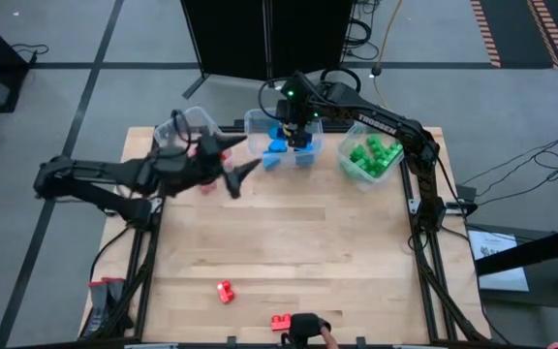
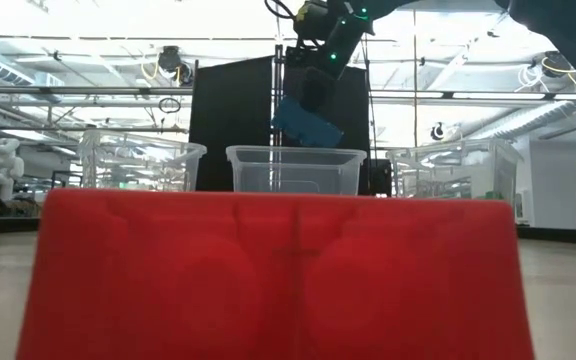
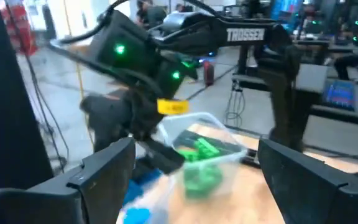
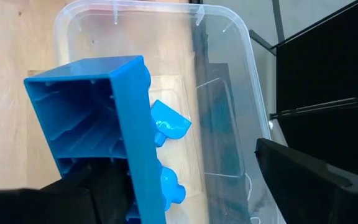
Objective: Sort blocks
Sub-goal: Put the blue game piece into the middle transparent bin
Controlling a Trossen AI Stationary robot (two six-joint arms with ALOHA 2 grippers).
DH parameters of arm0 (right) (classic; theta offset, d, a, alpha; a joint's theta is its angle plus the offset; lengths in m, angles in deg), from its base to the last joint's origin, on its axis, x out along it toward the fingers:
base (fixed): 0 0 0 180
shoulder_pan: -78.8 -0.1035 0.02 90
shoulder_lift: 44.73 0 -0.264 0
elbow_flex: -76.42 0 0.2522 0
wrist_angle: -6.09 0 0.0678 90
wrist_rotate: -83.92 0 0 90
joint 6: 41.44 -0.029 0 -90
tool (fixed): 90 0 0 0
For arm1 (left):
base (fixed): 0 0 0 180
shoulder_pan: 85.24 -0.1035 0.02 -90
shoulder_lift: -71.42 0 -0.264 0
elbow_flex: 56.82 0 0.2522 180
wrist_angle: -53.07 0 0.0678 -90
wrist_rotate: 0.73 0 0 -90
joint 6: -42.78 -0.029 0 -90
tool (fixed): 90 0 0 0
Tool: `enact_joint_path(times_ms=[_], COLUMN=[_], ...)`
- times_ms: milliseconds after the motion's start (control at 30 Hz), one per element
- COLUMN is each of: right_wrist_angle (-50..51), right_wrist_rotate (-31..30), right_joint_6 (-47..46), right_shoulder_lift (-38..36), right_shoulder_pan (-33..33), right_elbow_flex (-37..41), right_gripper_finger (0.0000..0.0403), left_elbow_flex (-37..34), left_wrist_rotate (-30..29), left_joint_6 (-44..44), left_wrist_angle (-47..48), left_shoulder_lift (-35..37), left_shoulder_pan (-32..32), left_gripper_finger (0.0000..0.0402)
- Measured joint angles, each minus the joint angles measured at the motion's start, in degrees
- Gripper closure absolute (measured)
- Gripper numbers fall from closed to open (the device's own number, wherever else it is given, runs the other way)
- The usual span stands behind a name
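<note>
Three clear plastic bins [image 1: 260, 124] in a row on the wooden table [image 1: 298, 242].

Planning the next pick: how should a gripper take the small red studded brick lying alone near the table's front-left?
Probably from straight above, fingers closing across the shorter width of the small red studded brick. It lies flat on the wooden table with open space all round.
</note>
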Motion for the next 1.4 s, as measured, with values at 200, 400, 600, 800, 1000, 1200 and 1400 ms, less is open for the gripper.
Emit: enact_joint_path(times_ms=[200, 400, 600, 800, 1000, 1200, 1400], right_wrist_angle=[-1.2, -4.3, -7.2, -7.4, -8.9, -8.8, -8.9], right_wrist_rotate=[0.1, 1.2, 2.3, 3.3, 3.3, 3.3, 2.8], right_joint_6=[0.8, 1.3, 1.3, 1.3, 1.1, 0.9, 0.8], right_shoulder_lift=[0.0, 0.0, -0.1, -0.1, -0.1, -0.1, -0.1], right_shoulder_pan=[0.4, 0.4, 0.6, 0.6, 0.6, 0.3, 0.2], right_elbow_flex=[0.0, 0.0, 0.0, 0.0, 0.0, 0.0, 0.0], right_gripper_finger=[0.0089, 0.0089, 0.0089, 0.0089, 0.0089, 0.0089, 0.0089], left_elbow_flex=[0.0, 0.0, 0.0, 0.0, 0.0, 0.0, 0.0], left_wrist_rotate=[7.7, 18.5, 17.9, 18.0, 25.1, 22.8, 19.6], left_joint_6=[-0.7, -1.9, -8.7, -12.3, -13.1, -12.6, -10.1], left_wrist_angle=[-0.1, -0.8, -1.4, -5.8, -7.8, -7.1, -6.4], left_shoulder_lift=[-5.4, -12.0, -14.8, -15.0, -16.3, -20.1, -23.0], left_shoulder_pan=[-12.1, -17.5, -19.1, -22.6, -26.2, -29.0, -31.8], left_gripper_finger=[0.0066, 0.0066, 0.0066, 0.0066, 0.0066, 0.0066, 0.0066])
